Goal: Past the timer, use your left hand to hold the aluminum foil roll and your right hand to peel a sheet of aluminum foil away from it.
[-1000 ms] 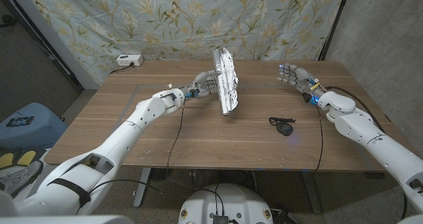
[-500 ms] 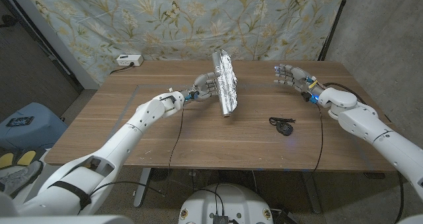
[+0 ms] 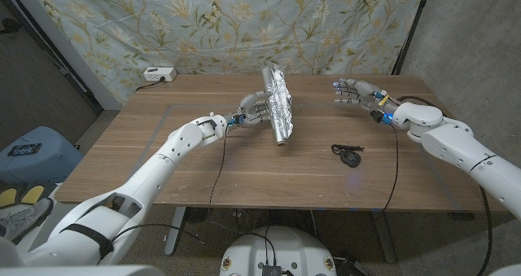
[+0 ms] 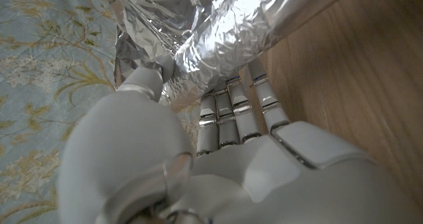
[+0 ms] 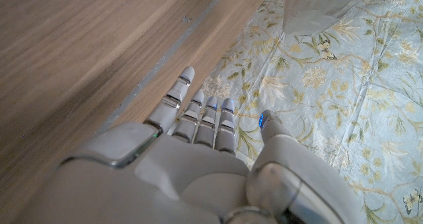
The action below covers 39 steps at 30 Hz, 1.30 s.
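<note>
We see the foil roll (image 3: 277, 105) near the middle of the table (image 3: 150, 133), tilted, its far end raised and its near end held up off the wood. Our left hand (image 3: 251, 111) is against its left side, fingers (image 4: 231, 115) touching the foil. Our right hand (image 3: 352, 94) is well apart to the right of the roll, above the table's far right part. A small timer (image 3: 349, 155) lies nearer us, right of the roll. A box (image 3: 158, 74) sits at the far left edge.
</note>
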Tool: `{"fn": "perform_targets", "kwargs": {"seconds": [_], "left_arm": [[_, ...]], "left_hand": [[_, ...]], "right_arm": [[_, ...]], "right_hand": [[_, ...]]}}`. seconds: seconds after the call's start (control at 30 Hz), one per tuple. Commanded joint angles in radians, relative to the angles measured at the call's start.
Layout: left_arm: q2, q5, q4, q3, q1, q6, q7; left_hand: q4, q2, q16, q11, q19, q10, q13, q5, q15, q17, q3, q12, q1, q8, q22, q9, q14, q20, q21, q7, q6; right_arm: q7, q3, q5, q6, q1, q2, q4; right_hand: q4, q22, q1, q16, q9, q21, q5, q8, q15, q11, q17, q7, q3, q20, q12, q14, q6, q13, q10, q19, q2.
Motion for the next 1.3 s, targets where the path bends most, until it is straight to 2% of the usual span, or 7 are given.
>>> {"fn": "perform_targets", "kwargs": {"seconds": [0.03, 0.23, 0.43, 0.9, 1.3], "left_arm": [[-0.028, -0.056, 0.051, -0.013, -0.005, 0.033, -0.028], [-0.035, -0.060, 0.060, -0.015, -0.006, 0.036, -0.030], [-0.036, -0.057, 0.058, -0.015, -0.006, 0.038, -0.026], [-0.030, -0.059, 0.044, -0.013, -0.007, 0.057, -0.011], [-0.029, -0.061, 0.034, -0.010, -0.002, 0.065, -0.001]], "left_hand": [[0.005, 0.022, -0.001, -0.071, 0.007, 0.064, -0.006, 0.010, 0.003, 0.006, 0.014, -0.005, 0.008, 0.004, 0.001, 0.009, 0.010, -0.003, 0.004, -0.042, 0.038], [0.005, 0.022, -0.003, -0.070, 0.005, 0.064, -0.011, 0.011, 0.001, 0.008, 0.014, -0.007, 0.008, 0.004, 0.001, 0.012, 0.009, -0.004, 0.004, -0.042, 0.038], [0.004, 0.024, -0.003, -0.070, 0.005, 0.063, -0.011, 0.011, 0.003, 0.013, 0.014, -0.006, 0.009, 0.004, 0.001, 0.016, 0.008, -0.003, 0.004, -0.044, 0.037], [0.004, 0.025, -0.003, -0.071, 0.007, 0.068, -0.011, 0.013, 0.000, 0.019, 0.016, -0.002, 0.008, 0.010, 0.001, 0.024, 0.015, -0.004, 0.006, -0.042, 0.048], [0.003, 0.025, -0.003, -0.072, 0.009, 0.069, -0.010, 0.015, -0.003, 0.025, 0.017, 0.001, 0.008, 0.013, 0.002, 0.031, 0.020, -0.007, 0.008, -0.043, 0.053]], "right_arm": [[0.016, 0.005, 0.011, -0.070, -0.005, -0.056, -0.081], [0.022, 0.005, 0.019, -0.115, -0.003, -0.081, -0.127], [0.018, -0.003, 0.009, -0.178, 0.014, -0.115, -0.184], [-0.005, 0.000, 0.012, -0.307, 0.039, -0.169, -0.306], [0.006, 0.008, 0.034, -0.423, 0.072, -0.231, -0.417]], "right_hand": [[-0.004, 0.004, 0.007, 0.005, 0.004, -0.004, -0.002, 0.003, 0.005, 0.004, 0.002, 0.003, 0.001, -0.001, 0.001, 0.004, 0.001, 0.004, 0.001, 0.008, -0.002], [-0.010, 0.004, 0.010, 0.010, 0.004, -0.001, -0.003, 0.004, 0.012, 0.021, 0.002, 0.017, -0.001, -0.004, 0.002, 0.015, 0.005, 0.004, 0.004, 0.028, -0.001], [-0.030, 0.003, 0.025, 0.016, 0.004, 0.000, -0.003, 0.006, 0.019, 0.063, -0.001, 0.035, -0.003, -0.002, 0.009, 0.037, 0.014, 0.004, 0.023, 0.053, -0.010], [-0.054, 0.002, 0.041, 0.018, 0.004, -0.006, -0.004, 0.002, 0.033, 0.095, -0.005, 0.058, -0.010, 0.005, 0.006, 0.052, 0.007, 0.005, 0.021, 0.068, -0.026], [-0.076, 0.001, 0.059, 0.019, 0.004, -0.011, -0.003, -0.002, 0.053, 0.115, -0.009, 0.087, -0.013, 0.028, 0.005, 0.068, -0.003, 0.005, 0.022, 0.083, -0.036]]}}
